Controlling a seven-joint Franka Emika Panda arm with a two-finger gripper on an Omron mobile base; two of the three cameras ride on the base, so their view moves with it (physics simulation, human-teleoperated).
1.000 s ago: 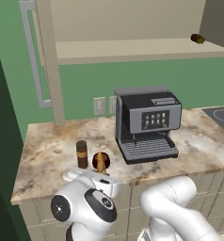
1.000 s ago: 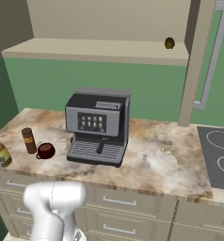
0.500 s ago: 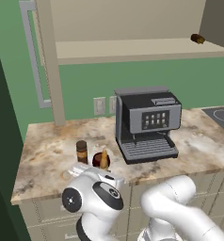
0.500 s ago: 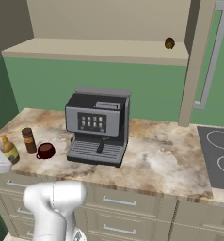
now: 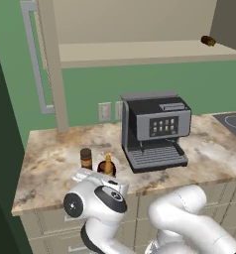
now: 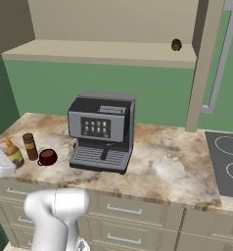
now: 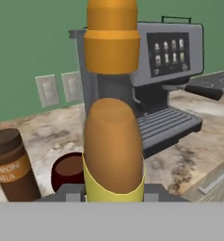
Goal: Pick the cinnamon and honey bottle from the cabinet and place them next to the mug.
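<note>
My pincer [image 6: 2,162] is closed on the honey bottle [image 7: 113,113], gripping its lower body at the yellow label; the bottle stands upright in the grip, orange-brown cap on top. From the right base view the bottle [image 6: 12,153] sits at the left end of the counter [image 6: 162,166], just left of the cinnamon [image 6: 30,146]. I cannot tell from any view whether its base touches the counter.

The cinnamon stands upright on the counter, its orange-brown band visible in the hand view [image 7: 11,164]. The mug [image 6: 47,157] sits just right of it, close beside but apparently not touching. In the left base view the bottle's neck [image 5: 108,164] rises right by the mug [image 5: 104,168], with the cinnamon [image 5: 86,158] to its left.

Coffee machine [image 6: 103,130] stands right of the mug. The cabinet [image 5: 140,52] above is open, grey bar handle [image 5: 35,64] on its door. A small dark object [image 5: 207,40] lies on the shelf; identity unclear.
</note>
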